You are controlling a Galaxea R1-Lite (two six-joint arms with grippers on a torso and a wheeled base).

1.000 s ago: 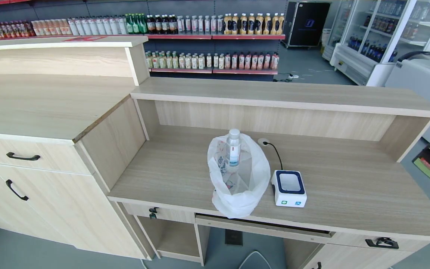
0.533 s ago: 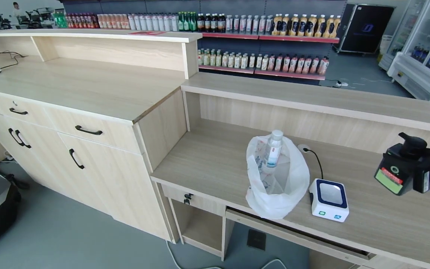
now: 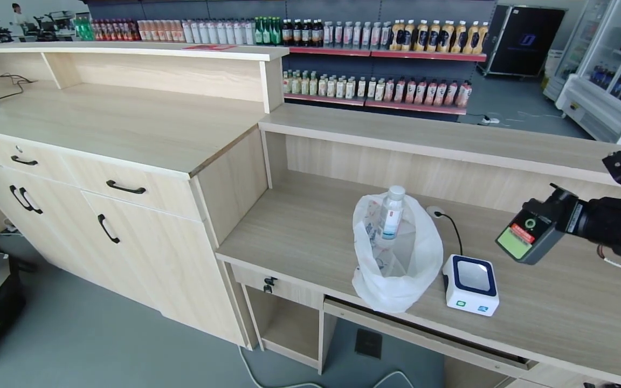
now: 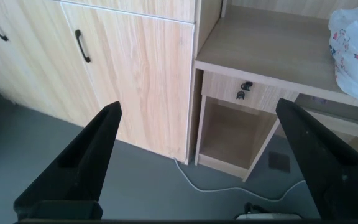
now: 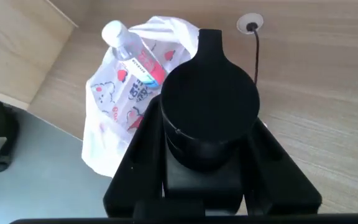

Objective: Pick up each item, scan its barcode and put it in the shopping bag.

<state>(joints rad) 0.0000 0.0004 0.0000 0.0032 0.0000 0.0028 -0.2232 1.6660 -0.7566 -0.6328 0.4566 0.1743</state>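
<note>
Head view: the wooden counter [image 3: 310, 231] carries the white shopping bag [image 3: 397, 269], standing open near the front edge, with the scanner [image 3: 471, 284] just beside it on the robot's right. A water bottle [image 3: 390, 213] leans inside the bag. The right gripper [image 3: 558, 218] hangs above the counter to the right of the scanner. It is clamped on a dark container [image 3: 523, 242] with a green and red label, held in the air and touching nothing else.

The step in hand looks like the scan. The container must come over the scanner's window with its barcode turned down, but which face carries the code cannot be told. The bag's mouth, partly taken up by the bottle, then leaves a narrow drop. The scanner's cable [image 3: 453, 231] runs behind it, close to the path. The left gripper [image 4: 199, 109] hangs low in front of the counter, fingers spread wide, holding nothing.
</note>
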